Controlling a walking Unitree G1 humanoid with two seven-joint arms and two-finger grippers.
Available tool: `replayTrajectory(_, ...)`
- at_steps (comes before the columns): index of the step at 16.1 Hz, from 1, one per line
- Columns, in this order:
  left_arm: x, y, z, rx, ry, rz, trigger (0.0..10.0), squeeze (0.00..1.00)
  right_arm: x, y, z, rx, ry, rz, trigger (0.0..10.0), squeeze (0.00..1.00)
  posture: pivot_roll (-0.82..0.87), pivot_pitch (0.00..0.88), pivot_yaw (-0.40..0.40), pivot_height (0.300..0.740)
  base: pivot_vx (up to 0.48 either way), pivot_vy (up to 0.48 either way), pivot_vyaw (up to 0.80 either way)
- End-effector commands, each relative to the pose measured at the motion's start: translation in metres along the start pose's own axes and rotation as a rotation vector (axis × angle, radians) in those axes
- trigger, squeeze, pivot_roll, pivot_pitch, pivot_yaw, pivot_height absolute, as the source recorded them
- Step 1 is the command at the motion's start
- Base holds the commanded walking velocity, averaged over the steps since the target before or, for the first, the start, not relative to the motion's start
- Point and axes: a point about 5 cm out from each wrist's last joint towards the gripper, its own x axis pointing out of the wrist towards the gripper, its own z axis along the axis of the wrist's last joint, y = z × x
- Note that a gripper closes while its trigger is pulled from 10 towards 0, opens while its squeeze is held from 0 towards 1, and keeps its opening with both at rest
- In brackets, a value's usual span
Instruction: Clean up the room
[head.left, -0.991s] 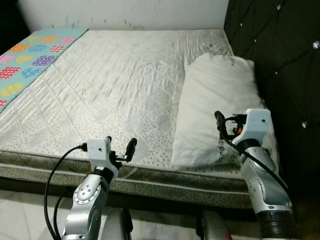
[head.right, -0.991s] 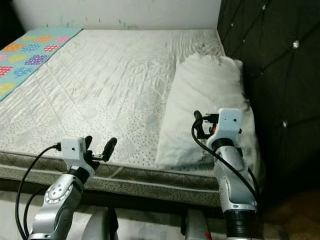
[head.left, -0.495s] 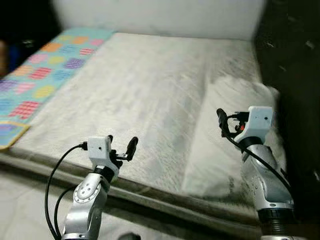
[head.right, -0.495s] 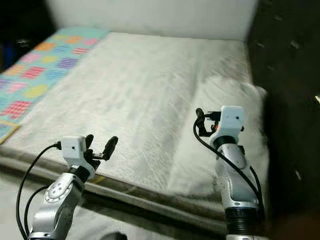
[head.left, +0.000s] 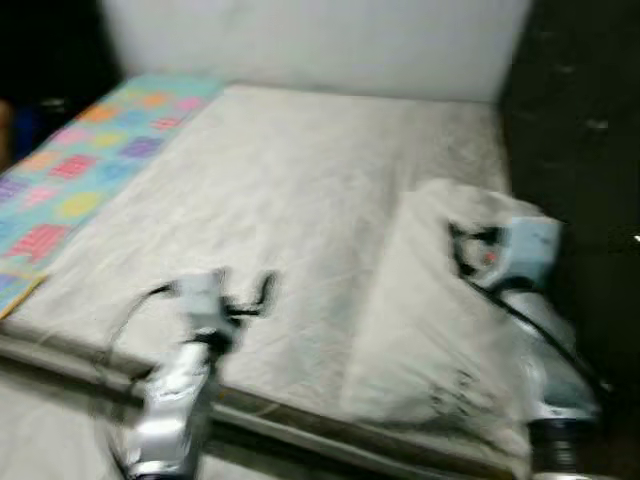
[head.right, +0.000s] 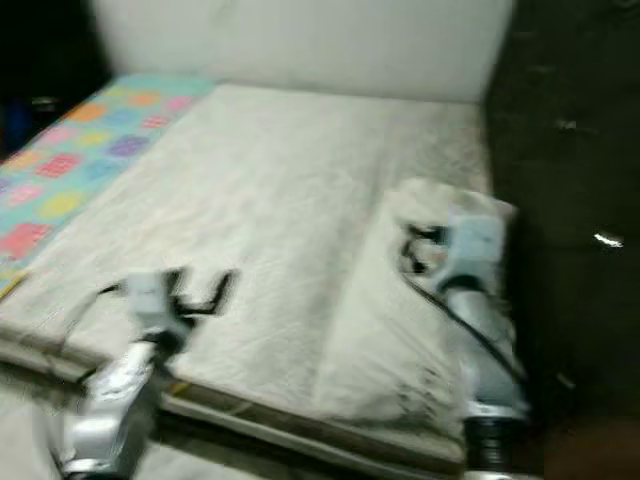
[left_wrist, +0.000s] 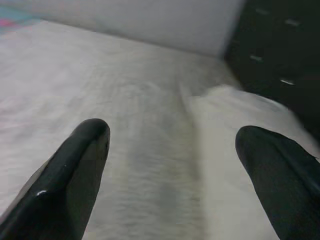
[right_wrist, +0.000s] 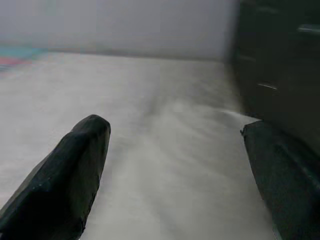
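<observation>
So everything's pretty blurry in the head views, but you can make out a bare white mattress (head.left: 280, 200) with a white pillow (head.left: 440, 320) lying along its right side, next to a dark tufted headboard (head.left: 580, 150). A colourful patterned blanket (head.left: 70, 170) sits on the far left of the bed. Both arms are held up over the near edge: the left gripper (left_wrist: 172, 150) hovers above the mattress with its fingers (left_wrist: 75, 170) wide apart and holding nothing, and the right gripper (right_wrist: 175, 150) hovers over the pillow, fingers (right_wrist: 65, 175) apart too. A pale wall (head.left: 320, 40) runs behind the bed.
</observation>
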Motion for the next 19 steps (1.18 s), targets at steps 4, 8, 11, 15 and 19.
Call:
replayTrajectory(4, -0.0067, 0.0129, -0.0014, -0.006, 0.018, 0.044, 10.0, 0.00, 0.0010, 0.0140, 0.0054, 0.015, -0.020, 0.038, 10.0, 0.00, -0.16, 0.000, 0.037, 0.740, 0.000, 0.000, -0.12)
replayTrajectory(8, -0.0067, 0.0124, -0.0018, -0.013, 0.021, 0.042, 10.0, 0.00, 0.0009, 0.0134, 0.0052, 0.013, -0.019, 0.038, 10.0, 0.00, -0.16, 0.000, 0.037, 0.740, 0.000, 0.000, -0.65)
replayTrajectory(11, -0.0067, 0.0124, -0.0018, -0.013, 0.021, 0.042, 10.0, 0.00, 0.0009, 0.0134, 0.0052, 0.013, -0.019, 0.038, 10.0, 0.00, -0.16, 0.000, 0.037, 0.740, 0.000, 0.000, -0.65)
replayTrajectory(15, -0.0067, 0.0124, -0.0018, -0.013, 0.021, 0.042, 10.0, 0.00, 0.0009, 0.0134, 0.0052, 0.013, -0.019, 0.038, 10.0, 0.00, -0.16, 0.000, 0.037, 0.740, 0.000, 0.000, -0.65)
replayTrajectory(19, -0.0067, 0.0124, -0.0018, -0.013, 0.021, 0.042, 10.0, 0.00, 0.0009, 0.0134, 0.0052, 0.013, -0.019, 0.038, 10.0, 0.00, -0.16, 0.000, 0.037, 0.740, 0.000, 0.000, -0.65)
